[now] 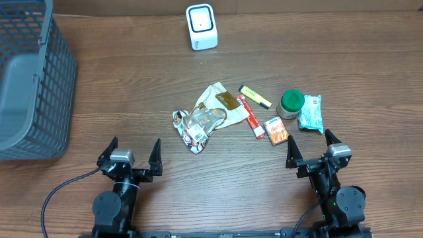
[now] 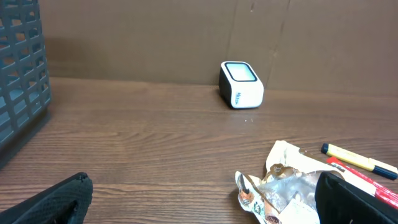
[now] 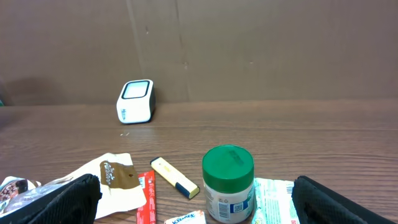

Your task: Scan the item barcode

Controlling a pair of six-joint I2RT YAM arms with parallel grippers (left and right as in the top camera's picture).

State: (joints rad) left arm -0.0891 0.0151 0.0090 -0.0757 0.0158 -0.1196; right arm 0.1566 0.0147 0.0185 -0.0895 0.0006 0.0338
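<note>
Items for scanning lie in a loose cluster just right of the middle of the wooden table (image 1: 132, 86). It holds crumpled snack wrappers (image 1: 205, 118), a red stick packet (image 1: 250, 116), a yellow highlighter (image 1: 255, 96), a small orange box (image 1: 276, 130), a green-lidded jar (image 1: 291, 104) standing upright, and a teal tissue pack (image 1: 310, 113) touching the jar at its 3 o'clock side. The white barcode scanner (image 1: 201, 26) stands alone at 12 o'clock, well apart from the cluster. A grey mesh basket (image 1: 33, 79) fills the 9 to 10 o'clock edge.

The left gripper (image 1: 132, 149) sits at 7 o'clock and the right gripper (image 1: 310, 147) at 5 o'clock. Both have their fingers spread fully wide and grasp nothing. The right one is just short of the orange box and the tissue pack.
</note>
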